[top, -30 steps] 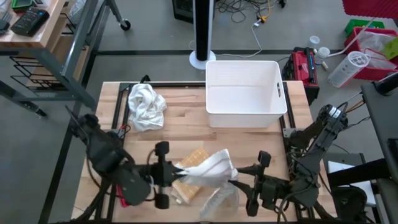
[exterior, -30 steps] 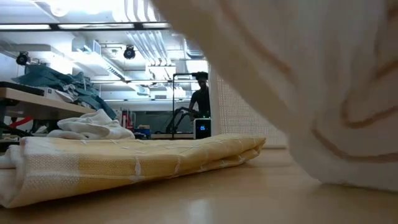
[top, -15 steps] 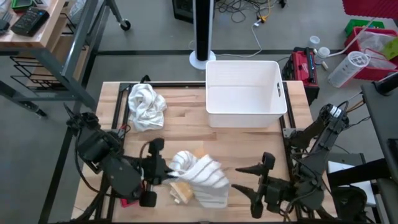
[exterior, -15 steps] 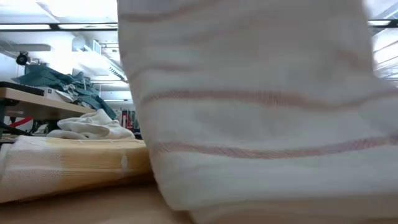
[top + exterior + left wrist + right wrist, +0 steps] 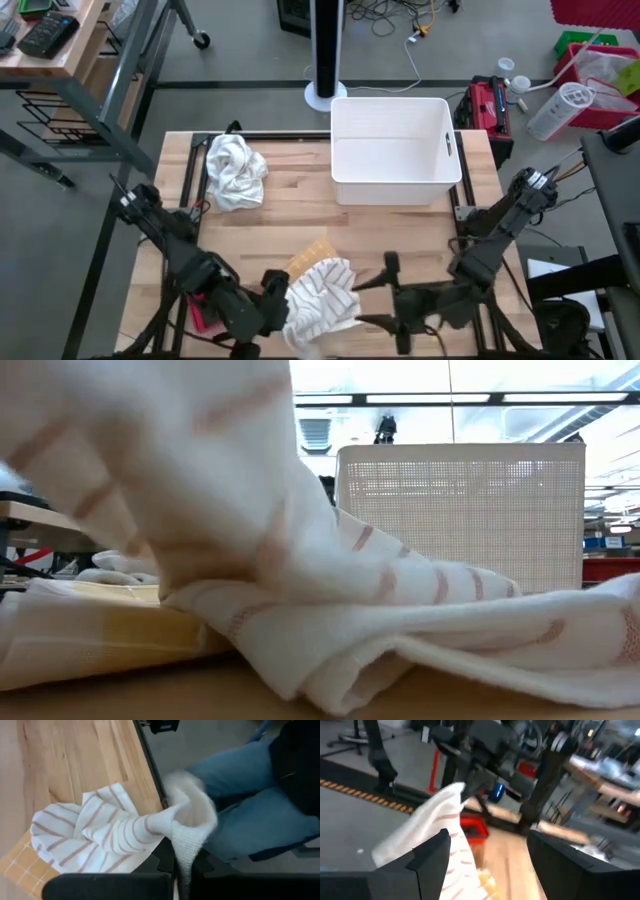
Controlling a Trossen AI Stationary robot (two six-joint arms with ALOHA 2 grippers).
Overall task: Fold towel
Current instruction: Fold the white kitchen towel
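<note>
Since the striped towel [image 5: 318, 305] lies limp and light at the counter's [image 5: 300, 215] near edge, partly over a yellow cloth [image 5: 310, 252], I keep my left hand [image 5: 272, 312] pinched on its corner; my right hand [image 5: 372, 300] stands wide, holding nothing, ready for the opposite hem.

On the worktop [image 5: 400, 240], the bin [image 5: 394, 150] sits at the far edge, the crumpled cloth [image 5: 235, 170] to its left, the towel [image 5: 318, 305] near the front edge, overlapping the folded cloth [image 5: 311, 253].
</note>
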